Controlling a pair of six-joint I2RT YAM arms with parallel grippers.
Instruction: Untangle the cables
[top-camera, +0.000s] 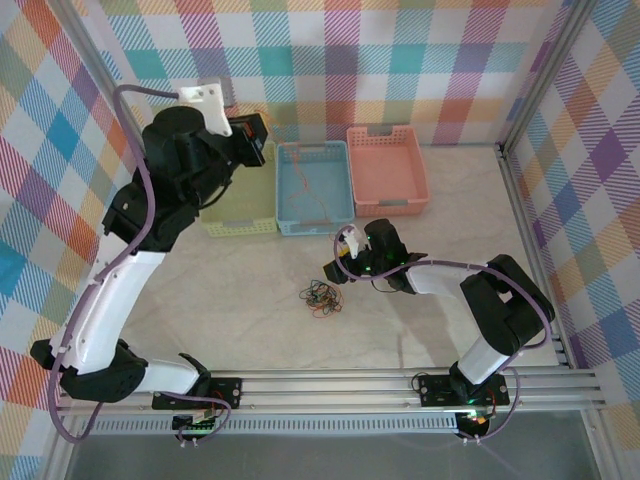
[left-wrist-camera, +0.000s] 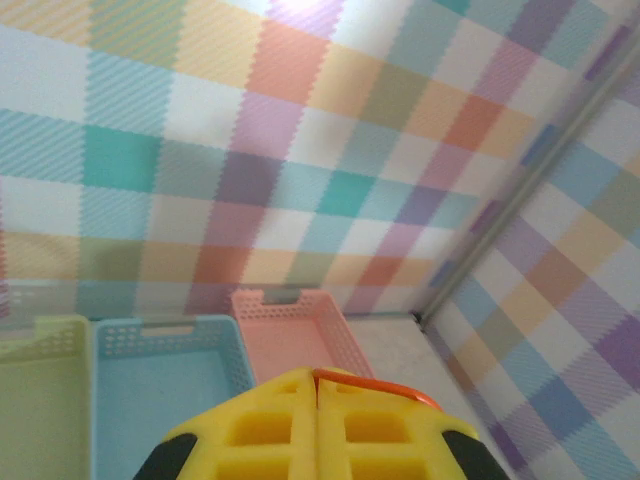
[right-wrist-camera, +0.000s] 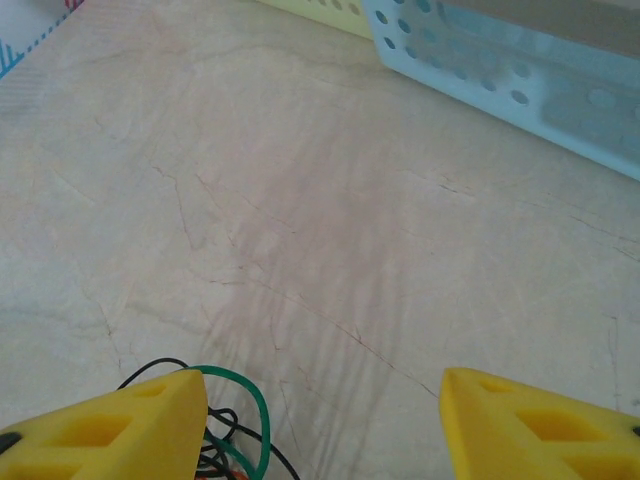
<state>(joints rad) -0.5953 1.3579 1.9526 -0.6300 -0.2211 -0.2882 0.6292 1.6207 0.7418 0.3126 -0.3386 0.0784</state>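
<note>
A small tangle of cables (top-camera: 322, 297), black, green and orange, lies on the table in front of the baskets. My right gripper (top-camera: 338, 264) hovers low just behind it, jaws wide open with nothing between them. In the right wrist view (right-wrist-camera: 320, 385) the green and black loops of the cables (right-wrist-camera: 232, 432) lie beside the left finger (right-wrist-camera: 120, 425). My left gripper (top-camera: 252, 140) is raised high over the baskets. Its yellow fingers (left-wrist-camera: 318, 375) are pressed together on a thin orange cable (left-wrist-camera: 380, 388). A thin orange strand (top-camera: 312, 195) shows over the blue basket.
Three baskets stand in a row at the back: yellow-green (top-camera: 240, 226), blue (top-camera: 287, 185) and pink (top-camera: 414, 170). The blue basket's wall (right-wrist-camera: 520, 90) is just ahead of the right gripper. Checked walls enclose the table, with a metal rail (top-camera: 530, 230) along the right side.
</note>
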